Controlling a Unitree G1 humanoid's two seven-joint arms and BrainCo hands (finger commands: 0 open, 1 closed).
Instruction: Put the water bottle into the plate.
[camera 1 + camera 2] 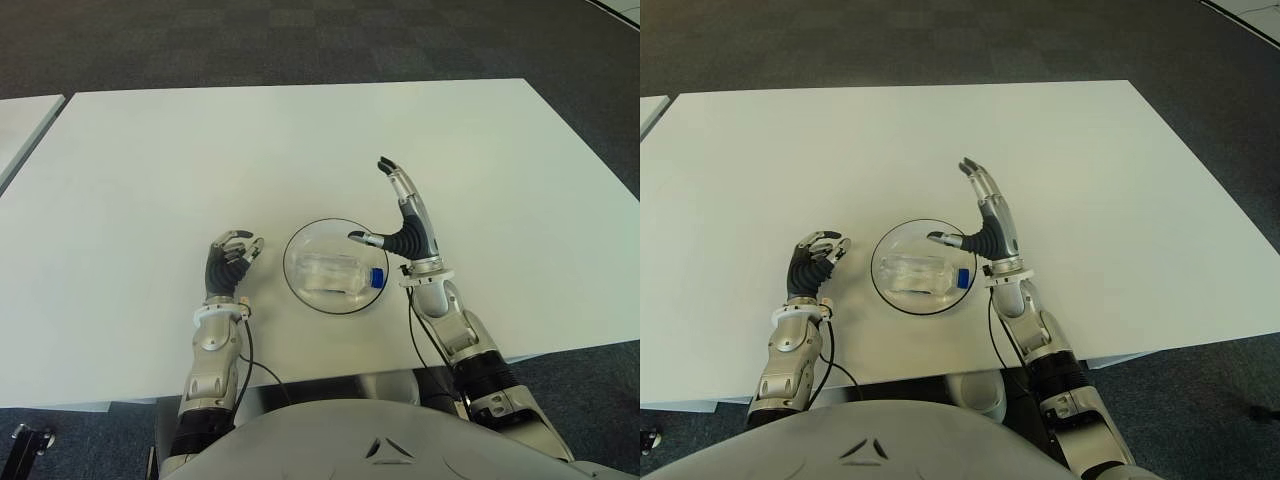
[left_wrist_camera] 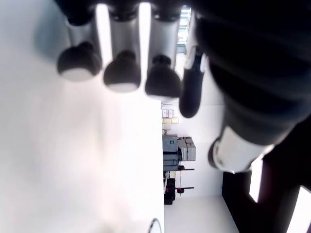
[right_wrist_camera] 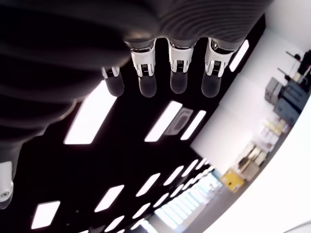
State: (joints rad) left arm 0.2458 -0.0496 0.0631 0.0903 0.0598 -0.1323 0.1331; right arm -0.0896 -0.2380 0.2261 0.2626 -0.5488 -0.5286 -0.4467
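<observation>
A clear water bottle (image 1: 338, 274) with a blue cap (image 1: 376, 277) lies on its side inside the round glass plate (image 1: 300, 245) near the table's front edge. My right hand (image 1: 405, 215) is raised just right of the plate, fingers stretched upward and spread, thumb over the plate's right rim, holding nothing. In the right wrist view its straight fingertips (image 3: 177, 73) point at the ceiling. My left hand (image 1: 232, 258) shows left of the plate with its fingers curled, nothing in them; its fingertips (image 2: 124, 73) hang close over the white table in the left wrist view.
The white table (image 1: 200, 150) stretches wide behind and to both sides of the plate. Another white table's corner (image 1: 22, 115) shows at the far left. Dark carpet (image 1: 300, 40) lies beyond the far edge. A thin cable (image 1: 250, 360) runs along my left wrist.
</observation>
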